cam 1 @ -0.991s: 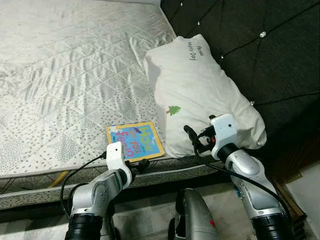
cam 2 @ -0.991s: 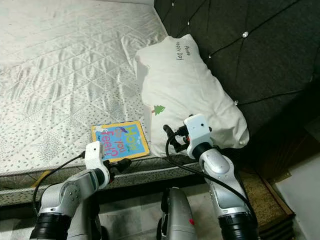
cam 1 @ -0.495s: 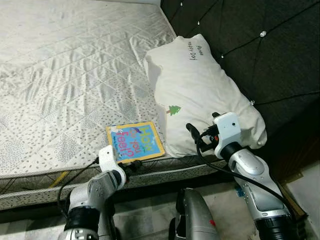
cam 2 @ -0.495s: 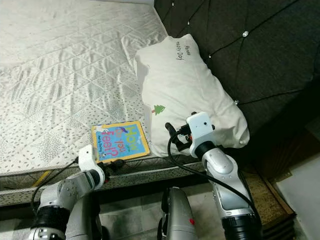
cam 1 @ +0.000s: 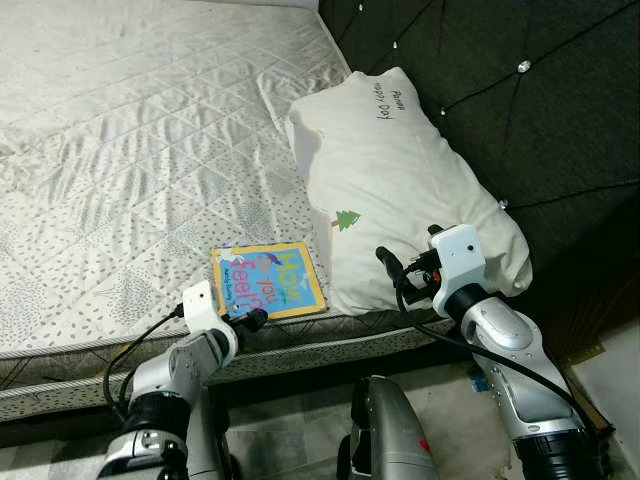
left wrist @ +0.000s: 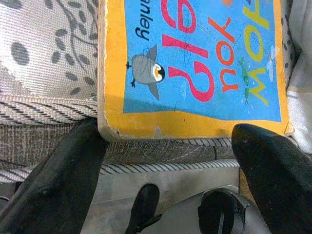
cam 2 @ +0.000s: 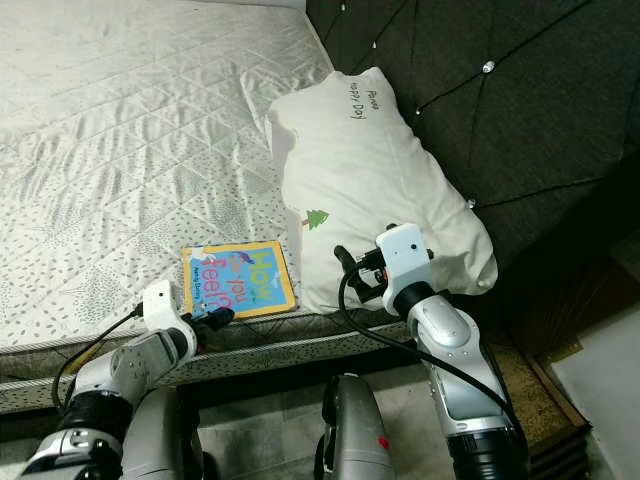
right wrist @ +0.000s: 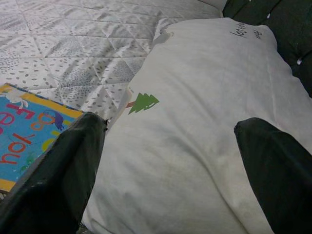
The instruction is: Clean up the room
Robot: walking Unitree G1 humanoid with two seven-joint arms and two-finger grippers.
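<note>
**Bedside tidy-up: book and pillow at the mattress edge**

While both arms reach toward the bed, the scene holds these items:

1. Flat square children's board book with yellow border and blue cover (cam 1: 268,281): lies face up at the near edge of the quilted white mattress (cam 1: 130,150), its right side just beside the pillow. Its place at the very edge suits a pick from the front.

2. Large white pillow with a small green tree print (cam 1: 400,190): leans against the dark tufted headboard (cam 1: 520,110), its lower corner overhanging the mattress edge.

3. Left gripper (cam 1: 250,318): level with the mattress edge, just below the book's near border. Fingers spread wide and empty; by my reading it is lined up to take the book, the step in hand.

4. Right gripper (cam 1: 392,270): raised before the pillow's near end, fingers parted wide, nothing between them; it may be poised for the pillow.

Notes on views: the left wrist view gives the book's worn near edge (left wrist: 190,127), a penguin drawing, the lettering and the striped mattress piping, not all legible from the head. The right wrist view gives the pillow's face (right wrist: 195,146) framed between the two fingers, with the book's corner (right wrist: 29,126) to one side. The eye views best give the headboard and the layout of the bed.
</note>
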